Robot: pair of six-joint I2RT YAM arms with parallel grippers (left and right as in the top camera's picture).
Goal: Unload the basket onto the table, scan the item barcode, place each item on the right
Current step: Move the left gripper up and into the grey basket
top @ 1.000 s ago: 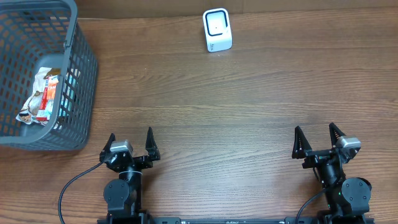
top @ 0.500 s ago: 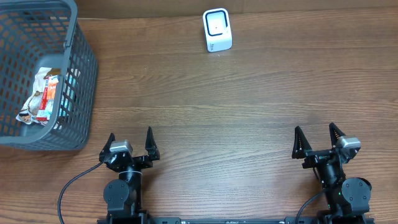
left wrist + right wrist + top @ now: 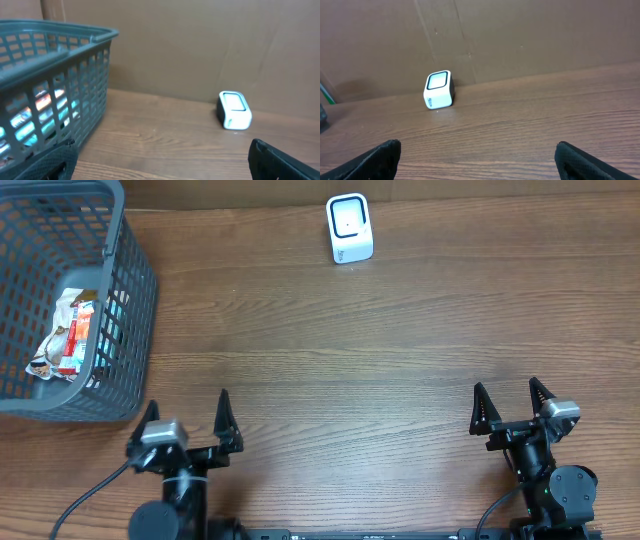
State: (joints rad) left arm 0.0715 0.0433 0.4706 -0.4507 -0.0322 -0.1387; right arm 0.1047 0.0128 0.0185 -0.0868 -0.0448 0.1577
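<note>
The items are colourful snack packets (image 3: 72, 335) lying in a grey mesh basket (image 3: 130, 300) at the far left; through its wall the packets (image 3: 47, 107) show in the left wrist view. A white barcode scanner (image 3: 350, 228) stands at the table's far edge, also seen as the scanner (image 3: 234, 110) and the scanner (image 3: 439, 89). My left gripper (image 3: 186, 415) is open and empty near the front edge, just right of the basket's near corner. My right gripper (image 3: 507, 402) is open and empty at the front right. Both grippers (image 3: 165, 167) (image 3: 479, 162) hold nothing.
The basket (image 3: 50, 75) stands tall along the left side. A brown cardboard wall (image 3: 520, 35) runs behind the wooden table (image 3: 380, 350). A black cable (image 3: 95, 495) trails from the left gripper's wrist camera.
My left gripper has shifted left toward the basket and looks larger from overhead. The right arm has not moved. Both grippers stay open.
</note>
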